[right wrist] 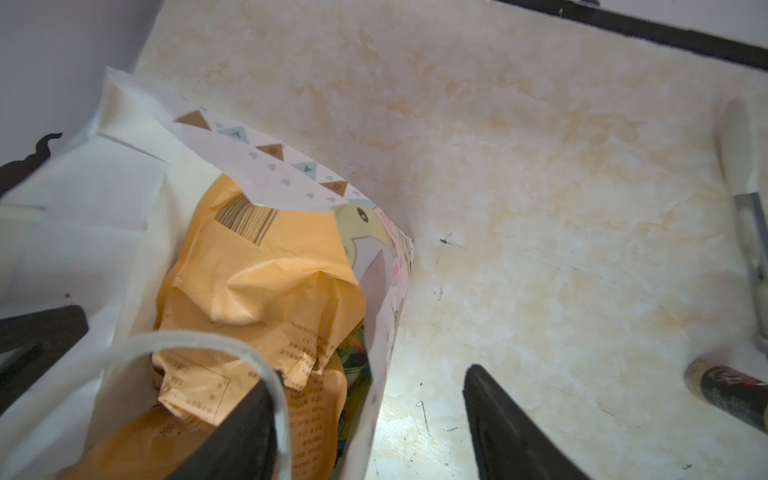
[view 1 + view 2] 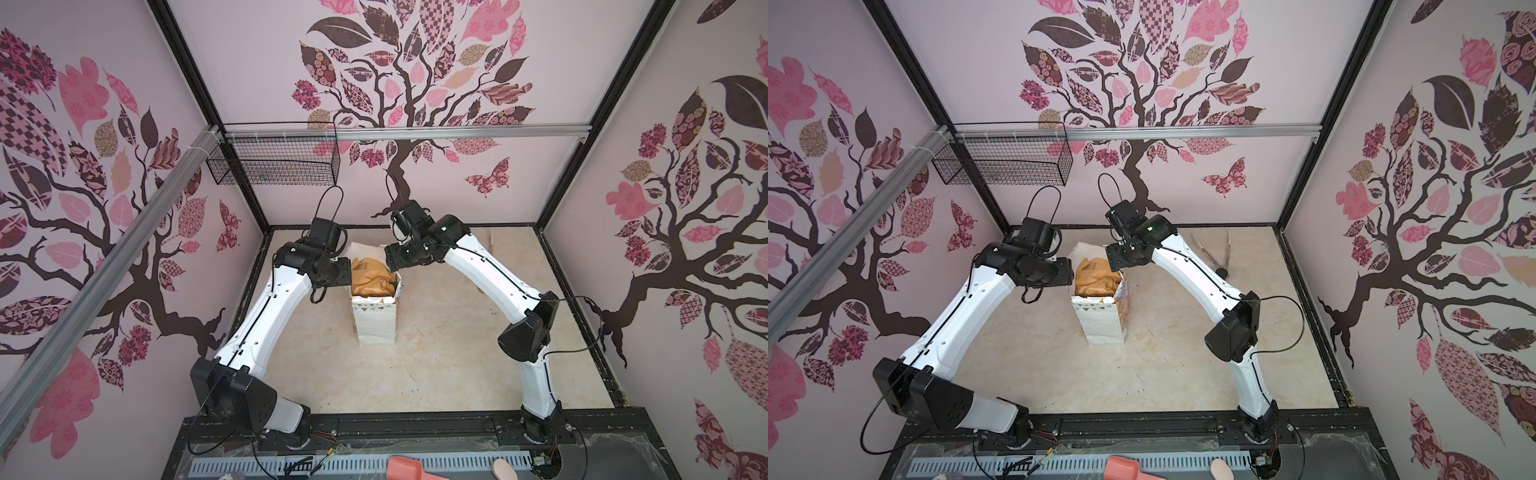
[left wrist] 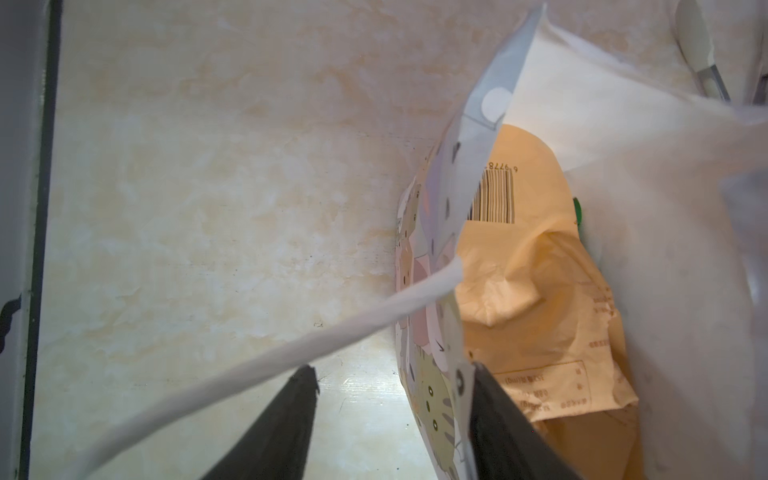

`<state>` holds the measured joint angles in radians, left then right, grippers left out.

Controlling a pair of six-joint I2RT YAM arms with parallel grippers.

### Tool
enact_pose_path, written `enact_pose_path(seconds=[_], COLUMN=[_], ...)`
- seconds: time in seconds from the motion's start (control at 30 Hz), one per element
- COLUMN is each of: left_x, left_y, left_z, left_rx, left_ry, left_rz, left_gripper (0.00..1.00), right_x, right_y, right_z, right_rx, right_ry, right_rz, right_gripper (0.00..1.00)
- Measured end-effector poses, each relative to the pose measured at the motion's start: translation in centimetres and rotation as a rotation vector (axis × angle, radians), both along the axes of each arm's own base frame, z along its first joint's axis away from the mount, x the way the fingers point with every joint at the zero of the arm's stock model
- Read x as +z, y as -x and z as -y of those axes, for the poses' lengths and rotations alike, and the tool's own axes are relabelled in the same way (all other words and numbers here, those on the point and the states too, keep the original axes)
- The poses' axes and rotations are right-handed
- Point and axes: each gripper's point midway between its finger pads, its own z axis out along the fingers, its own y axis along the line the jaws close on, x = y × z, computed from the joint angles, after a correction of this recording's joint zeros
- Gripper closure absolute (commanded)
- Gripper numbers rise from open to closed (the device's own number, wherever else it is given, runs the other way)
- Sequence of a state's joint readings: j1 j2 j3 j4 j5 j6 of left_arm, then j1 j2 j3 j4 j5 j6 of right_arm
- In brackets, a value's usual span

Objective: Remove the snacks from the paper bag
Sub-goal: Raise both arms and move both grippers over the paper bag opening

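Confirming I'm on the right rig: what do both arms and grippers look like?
Both the left arm and right arm have glossy white curved shells between bulky black joint housings, with thin black cables running along them and looping above the wrists. The left gripper and right gripper each carry two matte black fingers tapering to wedge tips.

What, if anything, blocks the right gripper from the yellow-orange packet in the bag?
Yes, probably: the yellow-orange packet lies exposed in the open mouth of the paper bag. But the right gripper straddles the wall, one finger inside, one outside.
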<state>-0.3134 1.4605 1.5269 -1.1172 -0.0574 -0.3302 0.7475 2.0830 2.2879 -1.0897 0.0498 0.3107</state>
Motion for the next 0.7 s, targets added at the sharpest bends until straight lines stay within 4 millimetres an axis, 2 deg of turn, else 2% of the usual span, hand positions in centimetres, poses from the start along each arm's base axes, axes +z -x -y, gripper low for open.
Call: enact_pose_path(seconds=[0.13, 0.17, 0.23, 0.3, 0.5, 0.7], left_x=[-0.5, -0.5, -0.5, -0.3, 0.3, 0.7], left_y=[0.0, 0.0, 0.0, 0.1, 0.6, 1.3], left_z=[1.6, 1.9, 2.8, 3.3, 5.0, 8.3], left_rx=[-0.027, -0.032, -0.048, -0.053, -0.063, -0.115], left_ry=[0.086, 0.107, 0.152, 0.188, 0.267, 0.317], left_rz=[-0.012, -0.015, -0.017, -0.018, -0.026, -0.025], left_gripper=[0.79, 0.81, 0.86, 0.9, 0.95, 0.96], right_x=[-3.6, -4.3, -4.6, -3.8, -1.9, -1.5], right_y=[0.4, 0.6, 0.9, 1.0, 1.7, 1.6], right_z=[-0.3, -0.4, -0.4, -0.1, 1.6, 5.5], right_rx=[-0.002, -0.003, -0.01, -0.023, -0.06, -0.125], right_ry=[0.009, 0.004, -0.018, -0.044, -0.092, -0.132], right_rz=[-0.064, -0.078, -0.08, -0.062, -0.029, -0.061], right_gripper=[0.65, 0.7, 0.81, 0.89, 0.95, 0.93])
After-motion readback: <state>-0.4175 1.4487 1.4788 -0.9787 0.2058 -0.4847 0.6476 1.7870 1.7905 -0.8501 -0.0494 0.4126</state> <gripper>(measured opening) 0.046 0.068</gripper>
